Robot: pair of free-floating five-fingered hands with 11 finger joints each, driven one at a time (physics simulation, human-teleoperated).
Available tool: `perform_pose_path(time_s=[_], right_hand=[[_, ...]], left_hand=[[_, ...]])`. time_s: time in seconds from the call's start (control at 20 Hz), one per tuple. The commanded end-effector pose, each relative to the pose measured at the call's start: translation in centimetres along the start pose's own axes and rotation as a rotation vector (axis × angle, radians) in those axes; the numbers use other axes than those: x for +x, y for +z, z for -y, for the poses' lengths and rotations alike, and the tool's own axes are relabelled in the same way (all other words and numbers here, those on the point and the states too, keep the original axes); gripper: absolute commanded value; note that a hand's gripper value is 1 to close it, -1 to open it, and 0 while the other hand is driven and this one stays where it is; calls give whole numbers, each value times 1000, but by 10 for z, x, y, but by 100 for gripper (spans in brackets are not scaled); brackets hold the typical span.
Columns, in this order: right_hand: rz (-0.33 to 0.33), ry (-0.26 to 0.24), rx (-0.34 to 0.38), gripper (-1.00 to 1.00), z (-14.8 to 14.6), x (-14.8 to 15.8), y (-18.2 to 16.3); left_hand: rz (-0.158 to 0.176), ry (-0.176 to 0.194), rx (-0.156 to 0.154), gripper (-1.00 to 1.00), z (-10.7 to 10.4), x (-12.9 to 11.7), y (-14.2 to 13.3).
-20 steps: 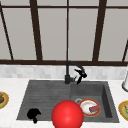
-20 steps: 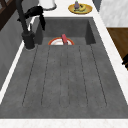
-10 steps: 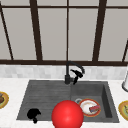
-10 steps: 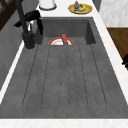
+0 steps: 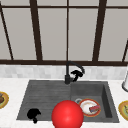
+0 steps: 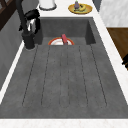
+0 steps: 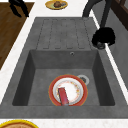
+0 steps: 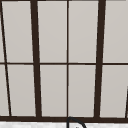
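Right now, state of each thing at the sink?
Right hand: at the faucet, grip unclear.
Left hand: in the air over the sink's front left edge.
Plate: flat in the basin, red block on it.

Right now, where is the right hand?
The right hand is at the back of the sink, beside the black faucet, above the basin holding the plate.

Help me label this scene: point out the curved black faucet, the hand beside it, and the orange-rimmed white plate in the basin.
curved black faucet (image 5: 67,79), front view, on its upright base.
right hand (image 5: 76,74), front view, on the palm.
orange-rimmed white plate (image 7: 72,90), right side view, on its white centre.
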Motion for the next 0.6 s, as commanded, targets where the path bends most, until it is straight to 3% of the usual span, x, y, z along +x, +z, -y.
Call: perform_pose_path(time_s=[0.0, 0.2, 0.3, 0.55], right_hand=[[-65, 62, -12, 100, -21, -7, -6], [-75, 30, 18, 100, -12, -5, -2], [-74, 25, -15, 100, -12, -5, 2], [18, -87, -74, 100, -20, -44, 18]], left_hand=[[0, 0, 0, 0, 0, 0, 0], [0, 0, 0, 0, 0, 0, 0], [0, 0, 0, 0, 0, 0, 0], [0, 0, 0, 0, 0, 0, 0]])
